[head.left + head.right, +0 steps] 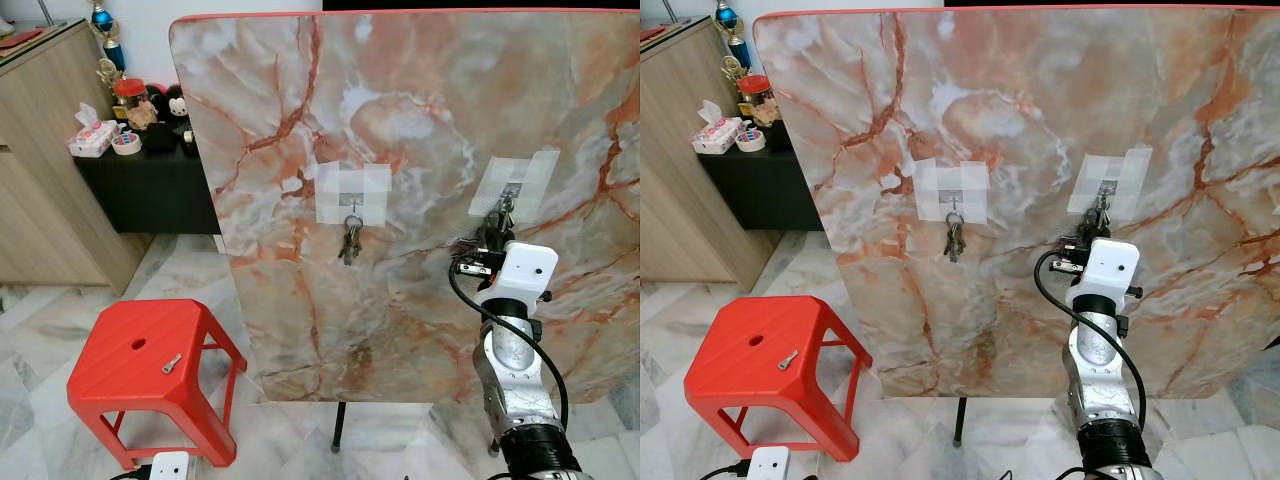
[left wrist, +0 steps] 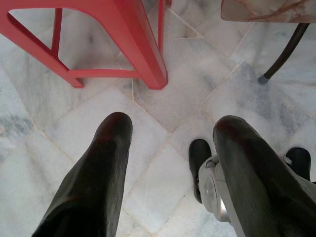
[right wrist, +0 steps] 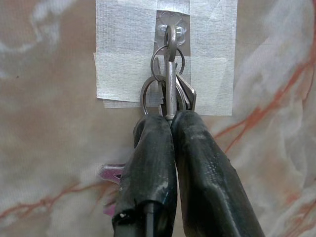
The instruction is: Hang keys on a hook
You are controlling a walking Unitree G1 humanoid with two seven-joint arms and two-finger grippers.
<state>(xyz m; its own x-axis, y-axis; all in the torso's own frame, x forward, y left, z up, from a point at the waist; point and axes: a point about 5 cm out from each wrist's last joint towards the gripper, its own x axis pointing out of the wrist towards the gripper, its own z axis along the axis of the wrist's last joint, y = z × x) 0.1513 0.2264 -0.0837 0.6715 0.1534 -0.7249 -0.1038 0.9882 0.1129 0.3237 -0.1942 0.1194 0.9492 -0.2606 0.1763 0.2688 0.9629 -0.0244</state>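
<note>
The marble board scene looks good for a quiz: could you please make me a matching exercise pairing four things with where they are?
Things:
1. right gripper
2. left gripper
3. hanging key bunch
4. small bolt

Places:
A. on top of the red stool
B. on the left taped hook of the marble board
C. low over the tiled floor, fingers apart
D. at the right taped hook, shut on a key bunch

Pairs: 1-D, 2-C, 3-B, 4-A
</note>
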